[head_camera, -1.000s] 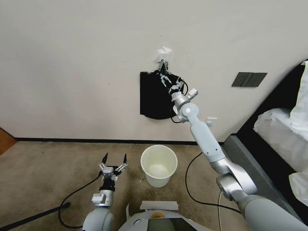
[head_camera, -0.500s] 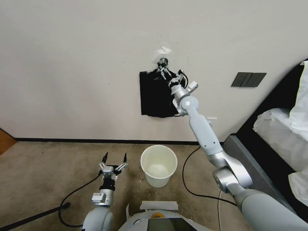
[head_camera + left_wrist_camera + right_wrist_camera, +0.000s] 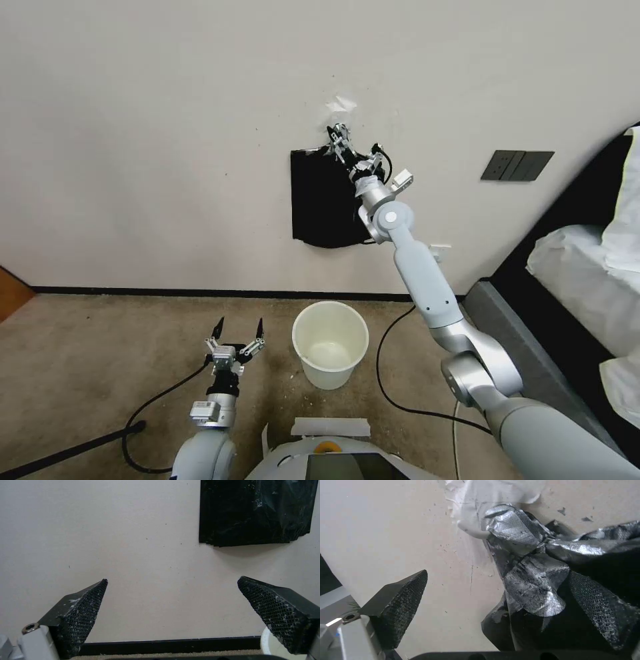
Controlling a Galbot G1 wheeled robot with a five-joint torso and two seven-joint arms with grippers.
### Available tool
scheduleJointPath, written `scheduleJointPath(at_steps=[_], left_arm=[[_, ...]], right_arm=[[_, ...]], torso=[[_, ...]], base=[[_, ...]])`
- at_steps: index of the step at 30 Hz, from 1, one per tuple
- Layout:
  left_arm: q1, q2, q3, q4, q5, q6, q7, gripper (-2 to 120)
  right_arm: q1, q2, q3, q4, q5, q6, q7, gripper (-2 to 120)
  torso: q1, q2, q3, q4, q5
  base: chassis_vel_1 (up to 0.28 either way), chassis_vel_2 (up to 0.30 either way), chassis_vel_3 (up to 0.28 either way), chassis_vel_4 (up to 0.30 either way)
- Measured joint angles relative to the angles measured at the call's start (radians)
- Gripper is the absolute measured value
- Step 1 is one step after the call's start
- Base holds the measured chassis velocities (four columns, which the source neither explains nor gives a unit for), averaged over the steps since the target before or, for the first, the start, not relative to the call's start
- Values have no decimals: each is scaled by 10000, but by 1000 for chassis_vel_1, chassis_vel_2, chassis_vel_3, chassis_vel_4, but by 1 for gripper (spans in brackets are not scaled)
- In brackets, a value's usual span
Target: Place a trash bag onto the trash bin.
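At the wall, right gripper has risen, open, seemingly touching hanging bags.

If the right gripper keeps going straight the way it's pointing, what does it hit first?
Most likely the gathered top of the black bag bundle hanging from the wall hook. The right gripper is open and right against it, with the wall just behind.

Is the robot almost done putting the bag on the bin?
Not yet. The trash bin on the floor has no bag on it. The right gripper is up at the top of the black bags hanging on the wall, fingers open. The left gripper waits open beside the bin.
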Motion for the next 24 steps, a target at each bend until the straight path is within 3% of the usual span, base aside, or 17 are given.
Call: scheduleJointPath(at_steps=[7, 8, 12, 13, 15, 24], left_arm=[[-12, 9, -13, -4, -22, 10, -1, 100], [-24, 16, -28, -8, -26, 13, -2, 100], [-27, 16, -34, -8, -26, 12, -2, 100], [-28, 13, -37, -8, -26, 13, -2, 100], [-28, -3, -32, 22, -25, 11, -3, 100], [-63, -13, 15, 10, -20, 12, -10, 100]], right_arm=[[20, 122, 52, -107, 71, -28, -23, 91], [7, 167, 107, -92, 124, -34, -56, 80], [-17, 171, 121, -67, 134, -35, -69, 78], [-57, 173, 138, -40, 138, -37, -88, 67], [-148, 172, 208, -50, 139, -38, -107, 55], [-151, 204, 309, -251, 159, -25, -65, 25]], torso=[[0, 0, 0, 1, 0], [0, 0, 0, 0, 0], [0, 0, 0, 0, -1], [0, 0, 0, 0, 0], [0, 0, 0, 0, 1], [0, 0, 0, 0, 0]], base=[[0, 0, 0, 0], [0, 0, 0, 0], [0, 0, 0, 0], [0, 0, 0, 0], [0, 0, 0, 0], [0, 0, 0, 0]])
